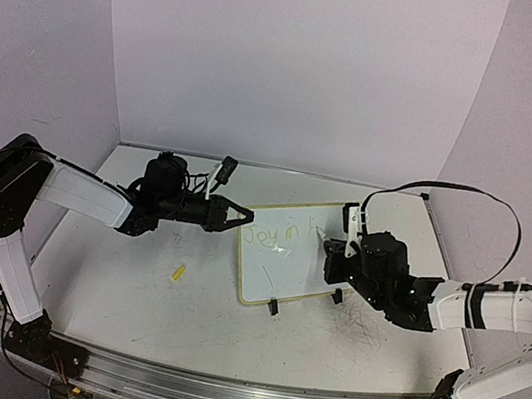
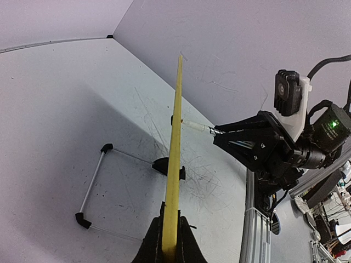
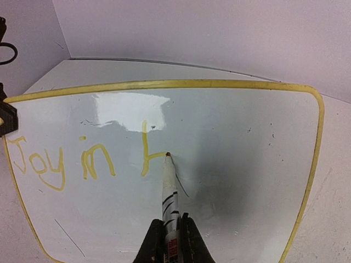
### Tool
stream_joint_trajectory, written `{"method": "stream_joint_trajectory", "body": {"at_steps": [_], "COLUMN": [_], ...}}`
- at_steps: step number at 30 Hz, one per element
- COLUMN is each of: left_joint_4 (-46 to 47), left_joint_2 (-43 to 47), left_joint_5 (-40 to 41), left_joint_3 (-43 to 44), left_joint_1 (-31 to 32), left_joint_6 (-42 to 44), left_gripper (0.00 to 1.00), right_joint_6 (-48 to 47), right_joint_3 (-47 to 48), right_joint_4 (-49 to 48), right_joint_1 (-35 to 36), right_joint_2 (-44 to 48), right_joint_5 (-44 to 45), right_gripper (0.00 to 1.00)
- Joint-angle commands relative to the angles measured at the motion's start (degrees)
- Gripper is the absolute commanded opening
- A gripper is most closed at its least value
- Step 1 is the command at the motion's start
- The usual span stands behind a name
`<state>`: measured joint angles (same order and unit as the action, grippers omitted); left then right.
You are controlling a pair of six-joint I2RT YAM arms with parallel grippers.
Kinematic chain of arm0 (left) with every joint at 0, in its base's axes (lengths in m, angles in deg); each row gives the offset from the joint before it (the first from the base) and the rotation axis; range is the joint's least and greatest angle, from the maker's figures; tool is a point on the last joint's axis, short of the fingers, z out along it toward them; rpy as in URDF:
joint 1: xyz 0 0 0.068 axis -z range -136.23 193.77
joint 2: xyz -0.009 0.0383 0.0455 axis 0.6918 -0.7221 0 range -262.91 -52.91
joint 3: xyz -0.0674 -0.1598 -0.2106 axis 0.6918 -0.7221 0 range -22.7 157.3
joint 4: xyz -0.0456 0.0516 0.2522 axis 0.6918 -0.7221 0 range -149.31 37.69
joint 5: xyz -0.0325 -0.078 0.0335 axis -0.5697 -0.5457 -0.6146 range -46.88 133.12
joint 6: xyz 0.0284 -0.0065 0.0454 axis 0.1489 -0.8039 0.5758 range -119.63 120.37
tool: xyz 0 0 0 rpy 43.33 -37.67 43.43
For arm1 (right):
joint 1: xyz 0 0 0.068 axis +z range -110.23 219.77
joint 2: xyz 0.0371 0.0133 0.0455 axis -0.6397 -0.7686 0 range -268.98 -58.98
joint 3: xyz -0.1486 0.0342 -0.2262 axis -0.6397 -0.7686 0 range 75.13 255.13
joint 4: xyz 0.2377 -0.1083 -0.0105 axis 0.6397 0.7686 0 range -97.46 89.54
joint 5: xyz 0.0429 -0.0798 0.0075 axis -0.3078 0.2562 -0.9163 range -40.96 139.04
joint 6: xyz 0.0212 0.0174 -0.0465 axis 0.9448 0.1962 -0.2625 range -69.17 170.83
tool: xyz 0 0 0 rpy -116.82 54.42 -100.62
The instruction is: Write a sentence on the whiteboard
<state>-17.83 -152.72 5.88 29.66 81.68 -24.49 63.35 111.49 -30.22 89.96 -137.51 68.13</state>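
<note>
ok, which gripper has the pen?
The right gripper, shut on the thin white pen touching the yellow-rimmed whiteboard; the left gripper clamps the board's rim.

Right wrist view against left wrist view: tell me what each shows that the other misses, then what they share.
Only the right wrist: the whiteboard face-on, the sentence reading "Joy in" plus a part-made letter, with the pen tip on that stroke. Only the left wrist: the board edge-on, its yellow rim clamped in the left gripper, a black clip foot, and the right gripper seen from outside. Both: the board, the pen held by the right gripper, the table.
</note>
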Motion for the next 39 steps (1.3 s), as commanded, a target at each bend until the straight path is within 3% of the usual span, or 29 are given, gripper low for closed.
{"method": "stream_joint_trajectory", "body": {"at_steps": [1,22,30,39], "left_joint_4": [-4.0,-4.2,-4.4,-4.7], "left_joint_2": [0.1,0.3,0.4,1.0], "left_joint_5": [5.2,5.4,5.4,5.6], "left_joint_3": [0.0,0.2,0.1,0.0], "left_joint_1": [-0.7,-0.7,-0.7,-0.7], "left_joint_6": [3.0,2.9,3.2,3.2], "left_gripper": [0.0,0.0,0.0,0.0], "right_joint_6": [1.3,2.1,2.1,0.4], "right_joint_3": [-0.2,0.1,-3.8,-3.3], "right_joint_4": [1.6,-0.3,-1.6,-3.3], "right_joint_1": [-0.2,1.1,-2.2,-2.6], "right_joint_2": [1.3,-1.0,5.7,4.7], "right_joint_5": [-0.3,-4.9,-6.8,-7.2], "right_gripper": [0.0,0.0,0.0,0.0]}}
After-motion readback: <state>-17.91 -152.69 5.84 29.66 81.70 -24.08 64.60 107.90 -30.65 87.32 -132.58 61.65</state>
